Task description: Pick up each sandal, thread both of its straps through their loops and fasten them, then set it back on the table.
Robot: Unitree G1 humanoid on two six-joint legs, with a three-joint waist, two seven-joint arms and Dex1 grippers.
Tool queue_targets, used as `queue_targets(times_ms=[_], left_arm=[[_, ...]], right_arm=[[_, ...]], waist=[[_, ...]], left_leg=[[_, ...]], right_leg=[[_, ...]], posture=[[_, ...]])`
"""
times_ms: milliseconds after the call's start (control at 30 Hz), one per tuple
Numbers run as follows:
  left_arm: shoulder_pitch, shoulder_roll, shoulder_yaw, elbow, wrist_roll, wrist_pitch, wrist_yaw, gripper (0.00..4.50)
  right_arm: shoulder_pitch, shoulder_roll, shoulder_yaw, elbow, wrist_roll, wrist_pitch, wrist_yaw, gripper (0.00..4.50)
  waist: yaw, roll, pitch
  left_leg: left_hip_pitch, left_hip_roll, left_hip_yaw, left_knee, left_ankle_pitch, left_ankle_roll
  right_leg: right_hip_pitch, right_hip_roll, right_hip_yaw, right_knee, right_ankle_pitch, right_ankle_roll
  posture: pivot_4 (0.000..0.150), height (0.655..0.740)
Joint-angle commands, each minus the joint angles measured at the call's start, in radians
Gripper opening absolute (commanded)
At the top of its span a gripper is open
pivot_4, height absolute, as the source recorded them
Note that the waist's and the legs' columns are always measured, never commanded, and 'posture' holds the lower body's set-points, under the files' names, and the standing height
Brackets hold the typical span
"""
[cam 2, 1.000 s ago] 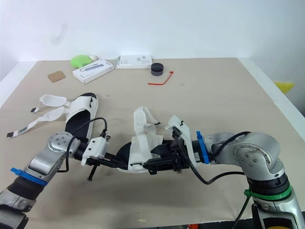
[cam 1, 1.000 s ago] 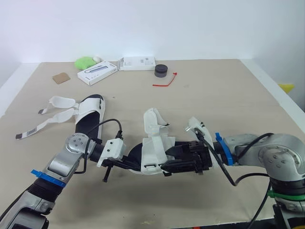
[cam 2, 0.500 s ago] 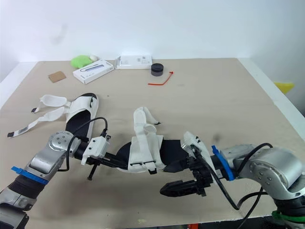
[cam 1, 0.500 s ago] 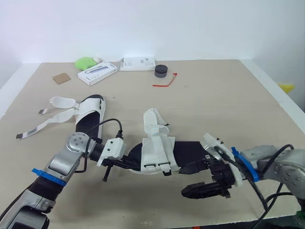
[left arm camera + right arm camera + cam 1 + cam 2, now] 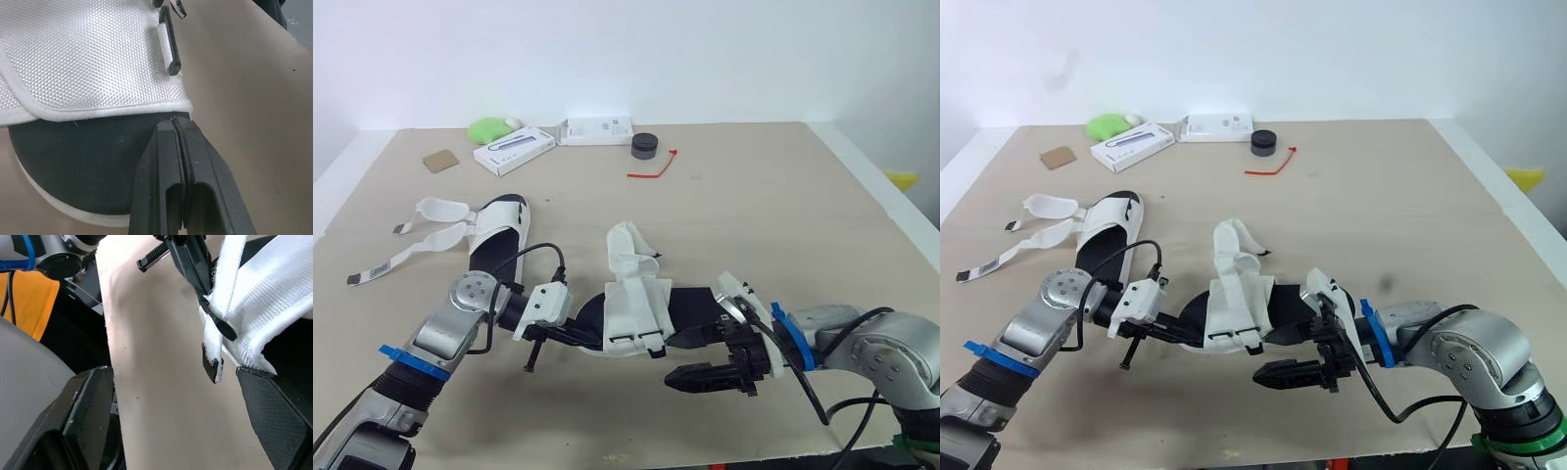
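Toward the near edge of the table (image 5: 783, 196), the sandal (image 5: 636, 308) is judged light and floppy-strapped, best taken by its stiffer sole; the left gripper (image 5: 174, 127) is pressed together; the right gripper (image 5: 697, 356) is spread.

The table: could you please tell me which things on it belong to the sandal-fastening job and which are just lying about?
Job in hand: near sandal; far sandal with its straps loose; left hand; right hand.

Lying about: angled white box; rear white box; black round tin; red tie; green object; brown card.
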Motion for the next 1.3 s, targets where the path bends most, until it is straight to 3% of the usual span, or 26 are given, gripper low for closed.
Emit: queue_targets(times_ms=[33,533,633,867,1300], left_arm=[[0.009,0.007,-0.018,-0.001,0.029,0.011,0.003,0.00],[0.020,0.013,-0.019,-0.008,0.032,0.009,0.005,0.00],[0.022,0.014,-0.020,-0.009,0.033,0.007,0.005,0.00],[0.025,0.015,-0.020,-0.004,0.036,-0.002,0.004,0.00],[0.027,0.003,-0.008,0.007,0.024,-0.004,0.023,0.00]], right_arm=[[-0.038,0.020,0.019,0.013,-0.014,0.002,-0.018,4.33],[-0.124,0.047,0.073,0.046,-0.025,0.036,0.000,4.33],[-0.130,0.053,0.075,0.059,-0.025,0.048,-0.009,3.50],[-0.153,0.067,0.081,0.075,-0.028,0.059,0.003,0.12],[-0.134,-0.038,0.133,0.024,-0.018,0.095,0.141,0.04]], waist=[[0.000,0.000,0.000],[0.000,0.000,0.000],[0.001,0.000,0.000],[0.001,0.000,0.000],[0.001,0.000,0.000]], left_leg=[[0.000,0.000,0.000,0.000,0.000,-0.001],[0.000,0.000,0.000,0.000,0.001,-0.001],[0.000,-0.001,0.000,0.000,0.001,-0.001],[0.000,-0.001,0.000,0.000,0.001,-0.001],[0.000,-0.001,-0.001,0.000,0.001,-0.001]], right_leg=[[0.000,0.000,0.000,0.000,0.000,0.000],[0.000,0.000,0.000,0.000,0.000,0.000],[0.000,0.000,0.000,0.000,0.000,0.000],[0.000,-0.002,0.000,0.000,0.000,0.000],[0.000,-0.002,-0.001,0.000,0.000,0.000]], posture=[[0.150,0.7400],[0.150,0.7400],[0.150,0.7400],[0.150,0.7400],[0.150,0.7400]])
